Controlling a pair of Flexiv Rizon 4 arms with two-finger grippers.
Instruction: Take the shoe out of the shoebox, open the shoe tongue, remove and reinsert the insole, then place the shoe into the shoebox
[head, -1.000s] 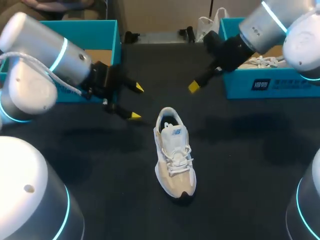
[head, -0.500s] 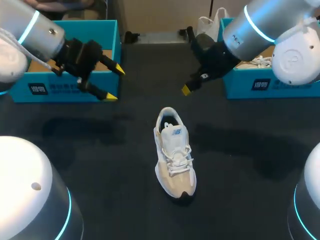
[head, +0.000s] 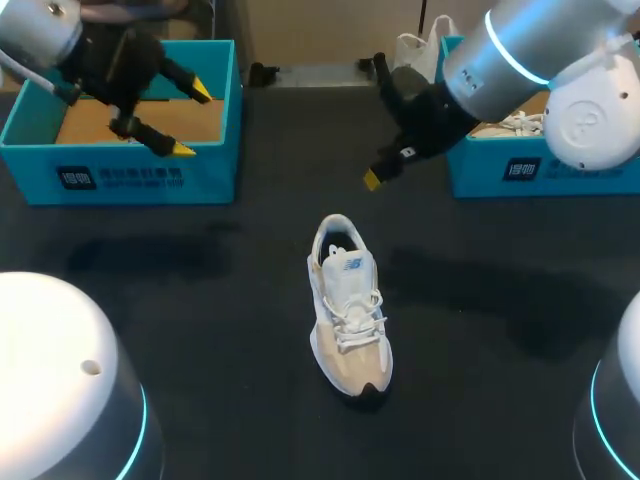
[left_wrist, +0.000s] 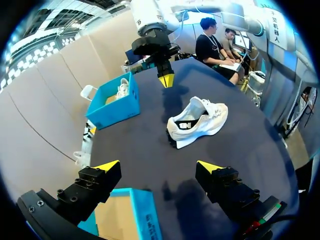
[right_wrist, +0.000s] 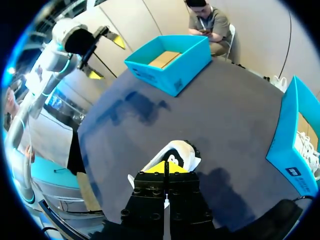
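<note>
Two shoeboxes (head: 140, 180) (head: 580, 175), shoe (head: 348, 310) between

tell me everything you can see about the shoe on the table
The shoe is a low white trainer with cream panels that look like mesh and suede, a dark edge at the toe and a dark inside. Its white laces are threaded and look tied. It stands upright on its sole near the middle of the dark table, toe toward the robot, heel opening away. Only the table touches it.

The shoe (head: 348, 310) is matt cloth, the table (head: 500, 400) matt and felt-like, the left shoebox (head: 130, 178) smooth cardboard.
</note>
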